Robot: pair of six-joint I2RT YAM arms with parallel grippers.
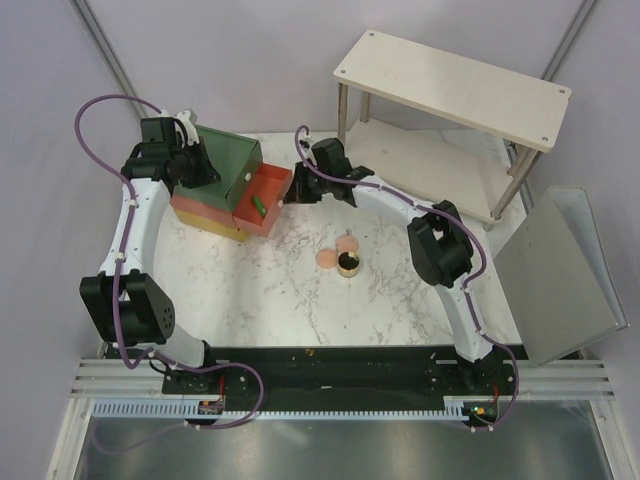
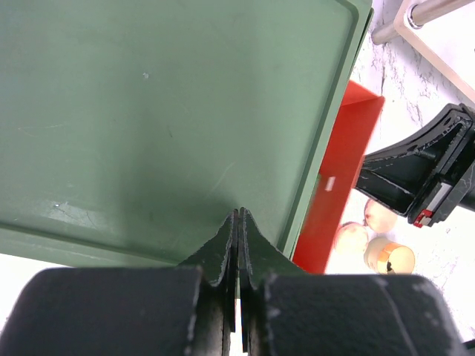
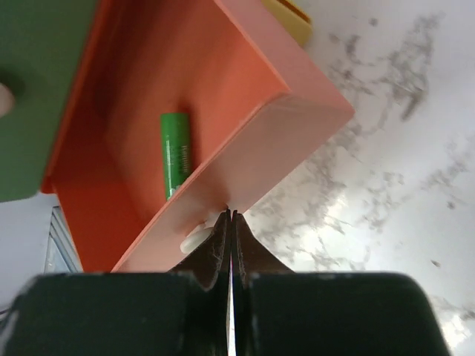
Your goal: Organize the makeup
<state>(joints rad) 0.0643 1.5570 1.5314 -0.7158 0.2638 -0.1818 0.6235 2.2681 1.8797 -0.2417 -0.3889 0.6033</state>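
Note:
Two pink round discs (image 1: 347,242) (image 1: 327,259) and a round gold pot (image 1: 349,264) lie together on the marble table; the left wrist view shows them too, the discs (image 2: 349,237) beside the pot (image 2: 390,256). A green stick-shaped item (image 3: 175,152) lies inside the pulled-out orange drawer (image 1: 262,192) of the drawer box (image 1: 225,150). My right gripper (image 3: 231,215) is shut, with its tips against the drawer's front panel next to a white knob (image 3: 194,236). My left gripper (image 2: 238,215) is shut and sits over the box's green top (image 2: 163,119). The rest of the makeup is out of view.
A white two-level shelf (image 1: 450,85) stands at the back right. A grey metal panel (image 1: 560,280) leans at the table's right edge. The right arm (image 2: 430,170) reaches across just right of the drawer. A yellow drawer corner (image 3: 293,16) shows below the orange one.

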